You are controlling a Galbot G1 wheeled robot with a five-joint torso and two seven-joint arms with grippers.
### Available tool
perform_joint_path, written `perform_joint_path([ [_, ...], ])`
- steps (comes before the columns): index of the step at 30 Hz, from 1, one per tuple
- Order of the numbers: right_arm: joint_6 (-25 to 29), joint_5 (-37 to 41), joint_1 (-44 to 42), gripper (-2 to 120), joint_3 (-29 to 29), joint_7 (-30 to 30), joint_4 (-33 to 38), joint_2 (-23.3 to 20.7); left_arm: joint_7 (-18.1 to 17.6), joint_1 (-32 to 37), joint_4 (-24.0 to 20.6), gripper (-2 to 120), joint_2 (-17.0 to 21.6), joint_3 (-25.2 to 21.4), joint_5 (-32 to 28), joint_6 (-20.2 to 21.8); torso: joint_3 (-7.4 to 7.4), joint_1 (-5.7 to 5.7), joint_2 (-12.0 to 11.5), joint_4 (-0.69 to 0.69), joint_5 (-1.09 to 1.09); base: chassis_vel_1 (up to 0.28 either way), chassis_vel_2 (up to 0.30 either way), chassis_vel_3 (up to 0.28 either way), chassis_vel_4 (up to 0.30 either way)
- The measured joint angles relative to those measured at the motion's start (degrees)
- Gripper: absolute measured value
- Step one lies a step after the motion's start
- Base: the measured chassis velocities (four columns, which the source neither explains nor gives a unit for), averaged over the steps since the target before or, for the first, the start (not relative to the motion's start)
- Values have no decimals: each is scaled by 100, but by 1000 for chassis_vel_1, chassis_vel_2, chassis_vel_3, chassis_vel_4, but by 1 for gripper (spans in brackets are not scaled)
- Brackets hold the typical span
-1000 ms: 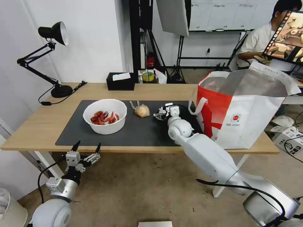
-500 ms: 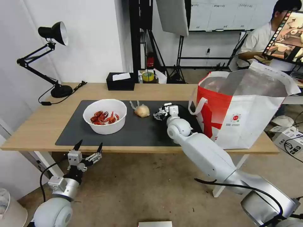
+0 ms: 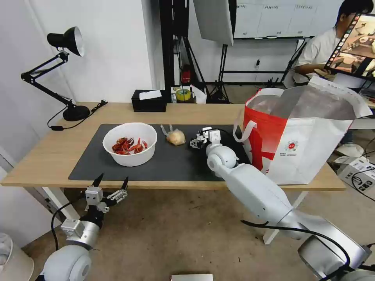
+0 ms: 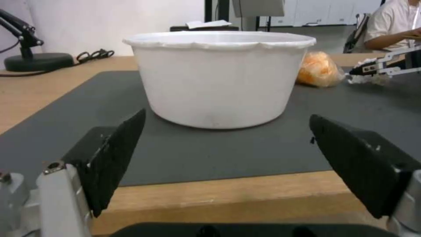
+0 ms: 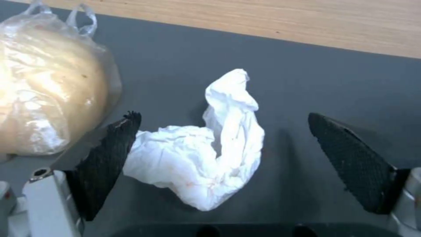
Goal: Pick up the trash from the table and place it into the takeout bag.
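Note:
On the table [image 3: 47, 156], a dark grey mat [image 3: 168, 164] carries the trash. A white bowl [image 3: 129, 143] [image 4: 219, 75] of red crayfish shells stands at its left. A knotted clear bag [image 3: 175, 137] [image 5: 44, 98] with a tan lump lies mid-mat. Just right of it, a crumpled white tissue [image 5: 206, 154] lies between the fingers of my open right gripper [image 3: 201, 139] [image 5: 223, 116], which hangs low over it. My left gripper [image 3: 111, 180] [image 4: 228, 114] is open at the table's front edge, facing the bowl. The red-and-white takeout bag [image 3: 304, 136] stands open at the right end.
A black tissue box [image 3: 149, 100] and a tape roll [image 3: 183, 94] sit at the table's back edge. A black desk lamp [image 3: 66, 70] is at the far left. Light stands crowd the room behind. The bag's white loop handle [image 3: 243, 130] hangs near my right forearm.
My left gripper has drifted slightly to the right below the table's front edge. The right gripper has barely shifted over the tissue. The trash has not moved.

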Motion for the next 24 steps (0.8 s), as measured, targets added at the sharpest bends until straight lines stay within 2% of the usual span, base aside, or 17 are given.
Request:
perform_joint_path([
  [16, -28, -2, 51, 95, -26, -202, -88, 24, 0, -5, 16, 100, -24, 34, -4, 0, 0, 0, 0, 0, 0, 0, 0, 0, 0],
  [19, -92, -2, 52, 89, -26, -217, -91, 23, 0, -8, 16, 100, -25, 48, -3, 0, 0, 0, 0, 0, 0, 0, 0, 0, 0],
  [21, -136, -3, 47, 78, -24, -251, -95, 13, 0, -9, 16, 100, -21, 58, -3, 2, 0, 0, 0, 0, 0, 0, 0, 0, 0],
  [24, -147, -3, 29, 77, -21, -280, -115, 6, 0, -14, 20, 100, -16, 66, -3, 4, 0, 0, 0, 0, 0, 0, 0, 0, 0],
])
